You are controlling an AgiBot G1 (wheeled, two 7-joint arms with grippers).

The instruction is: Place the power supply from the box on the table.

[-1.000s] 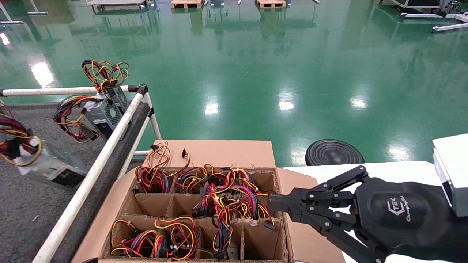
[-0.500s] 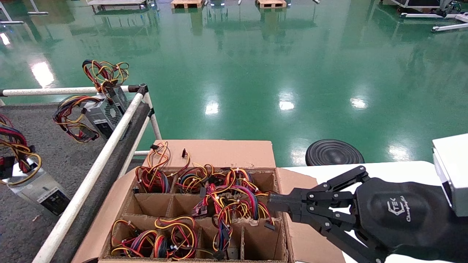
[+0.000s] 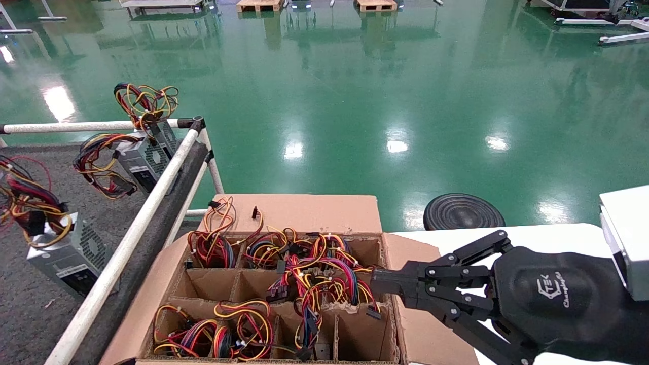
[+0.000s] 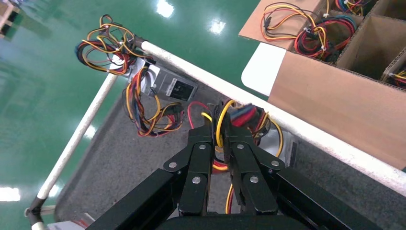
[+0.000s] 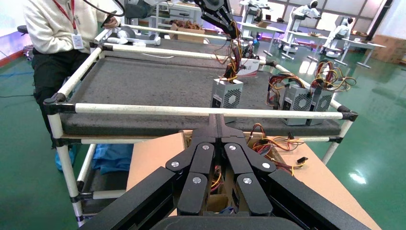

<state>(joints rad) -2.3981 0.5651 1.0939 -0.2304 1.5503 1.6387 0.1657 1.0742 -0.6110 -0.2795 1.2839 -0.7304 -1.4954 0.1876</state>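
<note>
The power supply, a silver case with a vent grille, stands upright over the dark grey table near its white rail. Whether it touches the surface I cannot tell. My left gripper is shut on its red, yellow and black wire bundle, above the case. The right wrist view shows that case hanging by its wires. The box holds cells full of wires. My right gripper is shut and empty over the box's right edge.
Two more power supplies with wire tangles lean in the table's far corner by the rail joint. A black round stool and a white tabletop lie to the right. A person stands beyond the table.
The power supply turned from lying tilted with its dark panel showing to upright with its vent side showing, and its wire bundle came down. The right arm has not moved.
</note>
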